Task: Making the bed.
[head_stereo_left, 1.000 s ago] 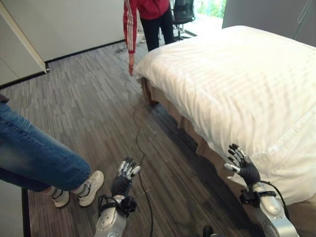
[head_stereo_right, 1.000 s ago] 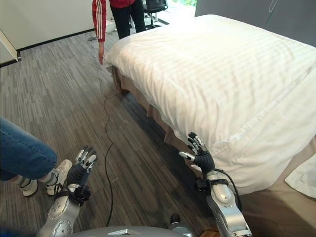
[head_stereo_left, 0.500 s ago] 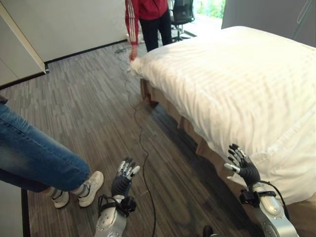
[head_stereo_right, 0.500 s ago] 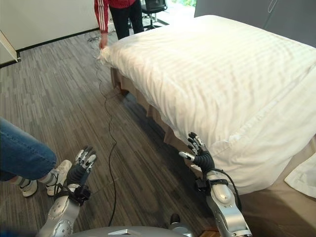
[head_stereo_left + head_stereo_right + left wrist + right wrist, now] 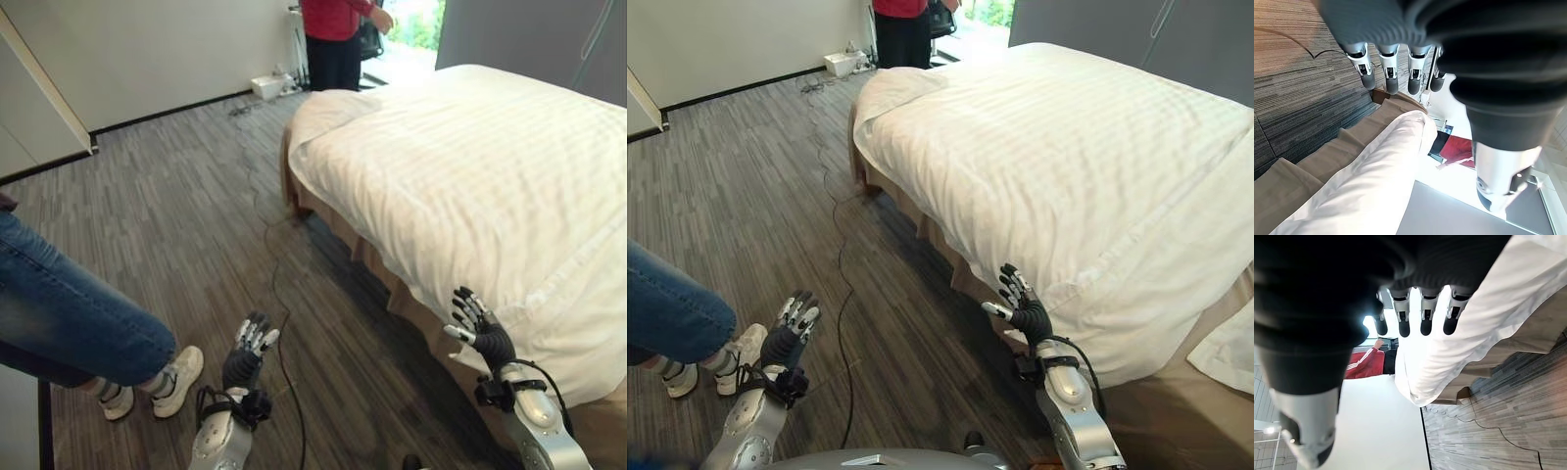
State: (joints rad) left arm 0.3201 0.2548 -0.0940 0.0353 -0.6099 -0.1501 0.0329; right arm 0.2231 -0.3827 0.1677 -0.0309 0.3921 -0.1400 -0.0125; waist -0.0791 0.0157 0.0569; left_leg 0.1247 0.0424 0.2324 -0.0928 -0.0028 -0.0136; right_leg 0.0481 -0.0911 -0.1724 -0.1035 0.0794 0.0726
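A white striped duvet (image 5: 490,176) covers the bed (image 5: 970,269), whose tan base shows under the duvet's hanging edge. The far corner of the duvet (image 5: 318,108) lies folded on the bed. My right hand (image 5: 482,335) hovers open by the near side of the bed, just off the duvet's edge, fingers (image 5: 1425,313) straight and holding nothing. My left hand (image 5: 245,354) is raised over the floor, open and empty, its fingers (image 5: 1388,73) straight.
A person in a red top (image 5: 338,34) stands at the far corner of the bed. Another person's jeans leg (image 5: 69,323) and white shoes (image 5: 176,377) are close on my left. A thin cable (image 5: 269,245) trails over the wood-look floor. A white box (image 5: 265,86) sits by the wall.
The person in red has let go of the duvet's far corner and stepped back behind the bed; that corner now lies folded on top. My hands have stayed put.
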